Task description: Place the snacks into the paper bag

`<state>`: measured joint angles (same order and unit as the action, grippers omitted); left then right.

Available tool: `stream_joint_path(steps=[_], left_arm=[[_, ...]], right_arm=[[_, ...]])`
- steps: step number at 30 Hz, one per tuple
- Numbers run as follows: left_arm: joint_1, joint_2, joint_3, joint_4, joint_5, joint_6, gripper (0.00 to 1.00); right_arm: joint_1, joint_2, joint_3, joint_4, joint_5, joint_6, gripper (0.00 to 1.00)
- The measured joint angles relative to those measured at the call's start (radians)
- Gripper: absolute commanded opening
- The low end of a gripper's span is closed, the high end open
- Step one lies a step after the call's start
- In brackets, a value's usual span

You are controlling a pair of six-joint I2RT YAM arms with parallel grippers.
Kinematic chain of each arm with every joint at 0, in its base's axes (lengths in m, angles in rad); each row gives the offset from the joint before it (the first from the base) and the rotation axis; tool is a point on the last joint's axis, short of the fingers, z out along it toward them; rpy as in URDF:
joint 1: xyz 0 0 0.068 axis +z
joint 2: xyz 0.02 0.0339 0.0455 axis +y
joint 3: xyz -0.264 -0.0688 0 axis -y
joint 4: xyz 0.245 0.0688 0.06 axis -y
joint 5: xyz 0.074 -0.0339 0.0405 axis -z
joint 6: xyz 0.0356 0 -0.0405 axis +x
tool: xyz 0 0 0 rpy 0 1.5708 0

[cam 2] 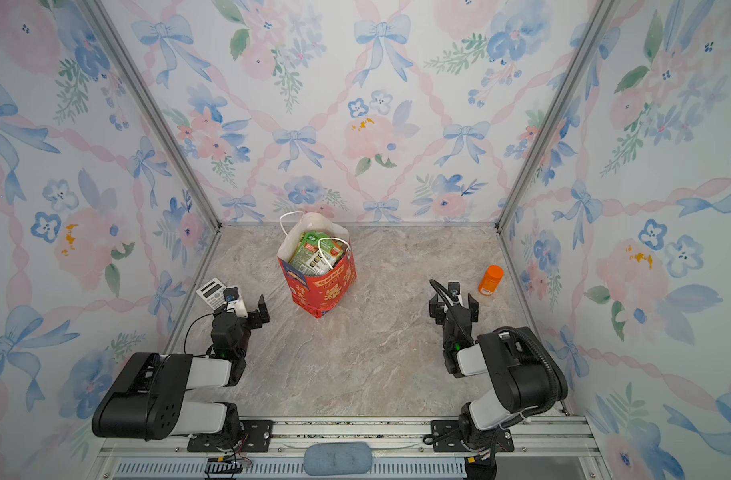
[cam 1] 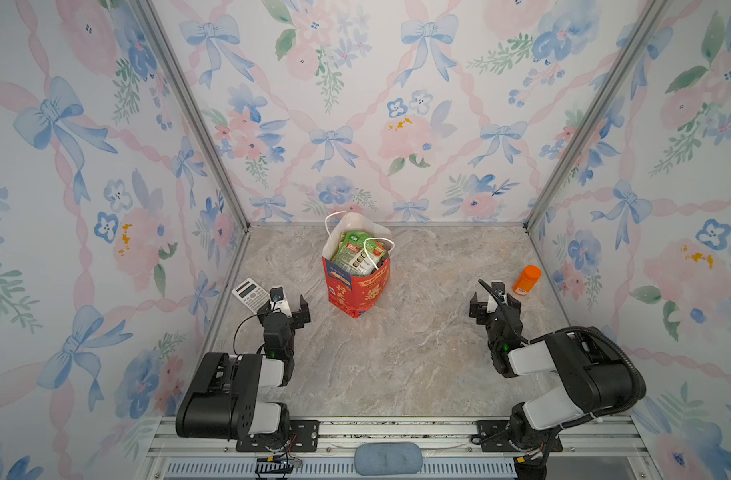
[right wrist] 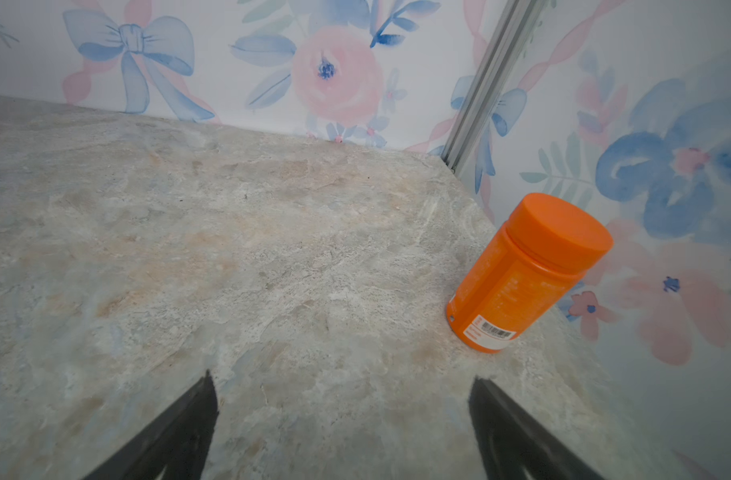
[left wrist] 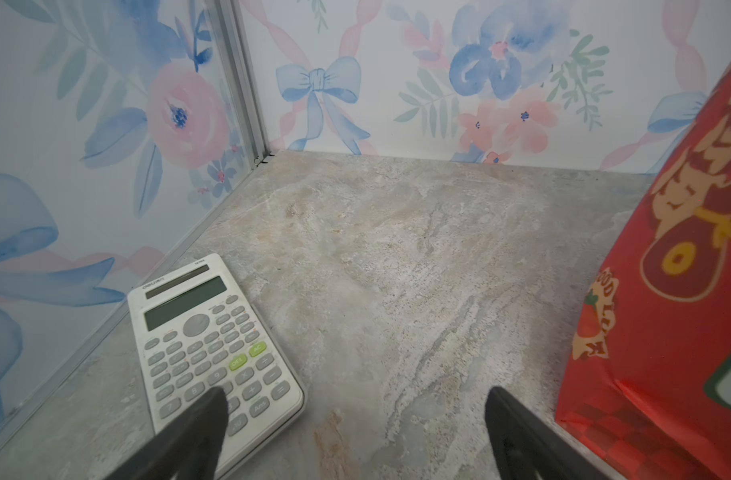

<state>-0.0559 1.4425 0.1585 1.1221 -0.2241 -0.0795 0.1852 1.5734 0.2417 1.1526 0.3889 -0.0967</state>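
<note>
The red paper bag (cam 1: pixel 355 291) (cam 2: pixel 320 286) stands upright near the back middle of the table, its white cord handles up. Several snacks (cam 1: pixel 355 249) (cam 2: pixel 312 251) show inside its mouth, mostly green packets. No snack lies loose on the table in any view. My left gripper (cam 1: pixel 287 306) (cam 2: pixel 247 309) hovers open to the left of the bag with nothing between its fingers. In the left wrist view that gripper (left wrist: pixel 355 395) has the bag's red wall (left wrist: pixel 667 291) close beside one finger. My right gripper (cam 1: pixel 494 302) (cam 2: pixel 455 306) (right wrist: pixel 343 378) stands open and empty to the right of the bag.
A white calculator (cam 1: pixel 251 294) (cam 2: pixel 212 291) (left wrist: pixel 214 345) lies by the left wall, partly under one left finger's line of sight. An orange bottle (cam 1: pixel 527 280) (cam 2: pixel 491 280) (right wrist: pixel 526 274) stands by the right wall. Floral walls enclose three sides. A grey pad (cam 1: pixel 388 457) rests on the front rail.
</note>
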Motion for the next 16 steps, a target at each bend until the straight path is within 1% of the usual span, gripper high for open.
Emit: stream_joint_path(steps=[4,8,16], left_arm=[[-0.019,0.104,0.039,0.045,-0.001,0.028,0.98],[-0.019,0.108,0.070,0.044,-0.008,0.033,0.98],[-0.019,0.108,0.071,0.051,-0.045,0.034,0.98]], right_arm=[[-0.002,0.002,0.003,0.010,-0.004,0.003,0.97],[-0.002,0.003,0.004,0.018,-0.003,0.003,0.97],[-0.014,0.002,0.035,0.000,-0.013,0.014,0.97]])
